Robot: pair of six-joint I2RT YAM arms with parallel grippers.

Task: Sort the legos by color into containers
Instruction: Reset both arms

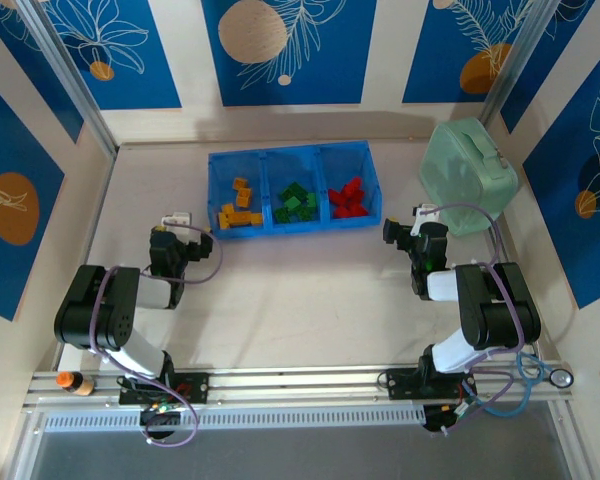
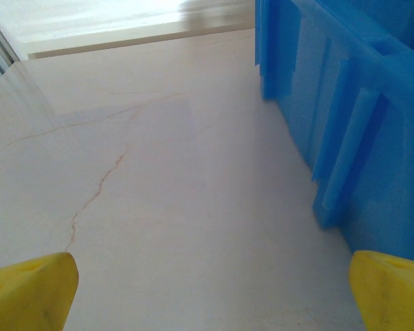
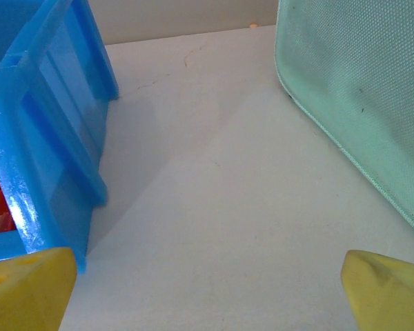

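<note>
Broadly, the table [image 1: 300, 300] offers a wide bare stretch between the arm bases and the far side. It is hemmed by patterned panel walls [image 1: 25, 200] on three sides and by a metal rail [image 1: 300, 380] at the near edge. The pale mint-green case [image 1: 467, 175] stands at the far right, close to the wall. A narrow lane of table separates it from the translucent blue tray [image 1: 290, 152], which sits centred toward the far wall. The sorting looks done or very nearly so: every brick I can make out lies inside the tray, one colour to a compartment. I judge that little is left beyond a check for strays hidden behind the arms. The left gripper [image 2: 207, 296] is low over the table just beside the tray's left end wall, jaws spread wide and empty. The right gripper [image 3: 207, 293] sits in the lane between the tray's right end and the case, likewise wide open with nothing between its fingers. That lane is the tight spot, and a swing there could nudge tray or case. Smallest of all, the yellow-orange legos [image 1: 238, 207] lie in the left compartment, the green legos [image 1: 297, 203] in the middle and the red legos [image 1: 349, 200] in the right.
</note>
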